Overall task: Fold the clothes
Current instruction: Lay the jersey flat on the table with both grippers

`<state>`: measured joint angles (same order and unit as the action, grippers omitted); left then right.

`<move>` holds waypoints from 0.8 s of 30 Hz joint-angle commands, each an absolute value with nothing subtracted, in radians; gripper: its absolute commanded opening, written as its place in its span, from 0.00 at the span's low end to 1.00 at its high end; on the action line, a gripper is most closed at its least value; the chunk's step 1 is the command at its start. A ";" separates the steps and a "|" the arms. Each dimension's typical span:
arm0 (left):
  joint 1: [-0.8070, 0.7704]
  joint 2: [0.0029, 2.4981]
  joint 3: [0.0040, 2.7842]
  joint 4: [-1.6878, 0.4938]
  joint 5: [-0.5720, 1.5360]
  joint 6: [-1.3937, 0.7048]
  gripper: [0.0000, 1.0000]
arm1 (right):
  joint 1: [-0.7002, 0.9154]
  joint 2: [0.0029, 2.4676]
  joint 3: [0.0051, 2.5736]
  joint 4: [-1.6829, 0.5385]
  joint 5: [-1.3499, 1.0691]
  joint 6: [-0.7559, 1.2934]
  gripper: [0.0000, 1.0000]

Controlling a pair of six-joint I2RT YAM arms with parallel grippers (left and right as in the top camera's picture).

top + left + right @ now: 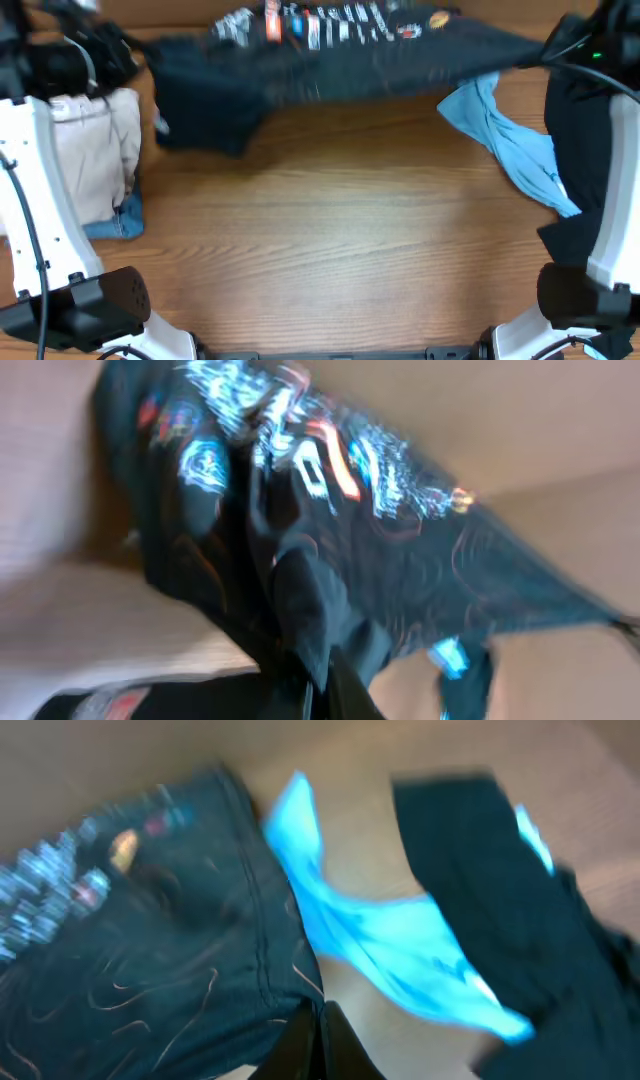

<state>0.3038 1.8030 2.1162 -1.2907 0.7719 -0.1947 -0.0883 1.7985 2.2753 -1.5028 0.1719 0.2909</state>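
End effector jaws are shut on both sides, the left end effector (322, 685) and the right end effector (318, 1042) each being clamped on an edge of the black jersey (340, 62), which is stretched across the far side of the surface (330, 240), with a light blue shirt (512, 145) lying by its right end.

Black jersey (330, 60): thin fabric printed with white and orange logos along its upper edge and fine orange contour lines below. It is unfolded, stretched in a wide, creased band across the far side of the table (330, 230), with its left end drooping lower. All views are blurred.
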 commanded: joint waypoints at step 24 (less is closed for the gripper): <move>0.278 1.798 1.414 -1.450 0.044 -0.224 0.04 | -0.096 1.800 1.367 -1.466 0.193 0.315 0.04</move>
